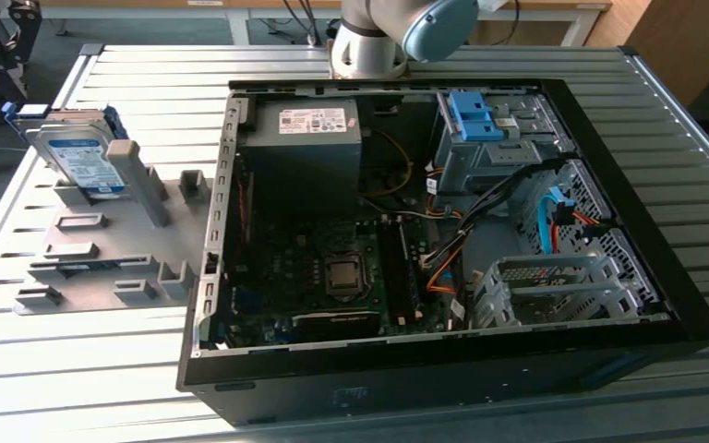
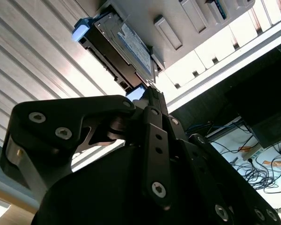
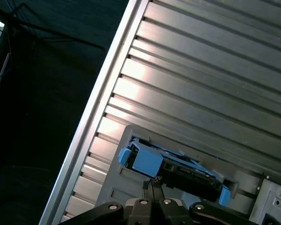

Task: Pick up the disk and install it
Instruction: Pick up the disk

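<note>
Gripper (image 3: 152, 183): fingers pressed together, empty, near disk (image 3: 178, 168). Disk stands on edge in grey rack (image 1: 145, 194), nine o'clock of computer case (image 1: 453, 378).

Silver disk (image 1: 80, 157), blue-edged
Its label is white and blue; the ribbed table (image 1: 84, 388) is grey, the gripper (image 3: 152, 183) black.

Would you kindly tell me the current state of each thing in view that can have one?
disk, standing on edge in the grey rack, not gripped, not yet installed.
gripper, shut, holding nothing, aimed toward the disk.
computer case, lying on its side, side panel off, inside exposed.
</note>
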Available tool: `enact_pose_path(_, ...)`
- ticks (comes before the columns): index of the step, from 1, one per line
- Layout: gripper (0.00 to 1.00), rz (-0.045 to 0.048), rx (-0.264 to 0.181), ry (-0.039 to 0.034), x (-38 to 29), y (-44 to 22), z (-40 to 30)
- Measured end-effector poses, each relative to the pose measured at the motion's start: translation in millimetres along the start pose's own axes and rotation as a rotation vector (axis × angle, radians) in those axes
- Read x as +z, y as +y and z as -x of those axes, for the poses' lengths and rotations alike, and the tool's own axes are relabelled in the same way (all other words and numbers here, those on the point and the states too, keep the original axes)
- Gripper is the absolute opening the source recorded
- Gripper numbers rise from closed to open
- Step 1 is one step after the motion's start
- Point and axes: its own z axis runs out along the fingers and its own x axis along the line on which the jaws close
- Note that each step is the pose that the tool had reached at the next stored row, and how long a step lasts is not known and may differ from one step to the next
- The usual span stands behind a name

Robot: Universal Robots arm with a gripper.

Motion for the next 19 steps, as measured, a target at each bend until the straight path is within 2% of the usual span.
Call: enact_pose_path(19, 0.11, -0.0007, -0.075, 0.0032, 0.0, 0.0, 0.0)
